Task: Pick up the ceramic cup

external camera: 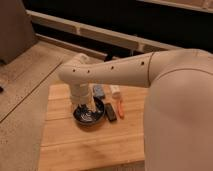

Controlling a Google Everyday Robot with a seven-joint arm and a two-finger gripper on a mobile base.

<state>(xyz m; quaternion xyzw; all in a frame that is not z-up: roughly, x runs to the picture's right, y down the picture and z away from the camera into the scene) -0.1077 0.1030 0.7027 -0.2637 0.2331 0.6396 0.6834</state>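
Our gripper [86,109] hangs well above the black bowl [98,120] on the surface [75,145], apart or together we cannot tell, and its wrist probably hides the ceramic cup from us.

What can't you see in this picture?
- Ceramic cup: nowhere visible in the camera view; perhaps behind the arm.
- Gripper: well above the dark bowl; the arm covers its tip.
- Table: right side hidden by the robot's body.
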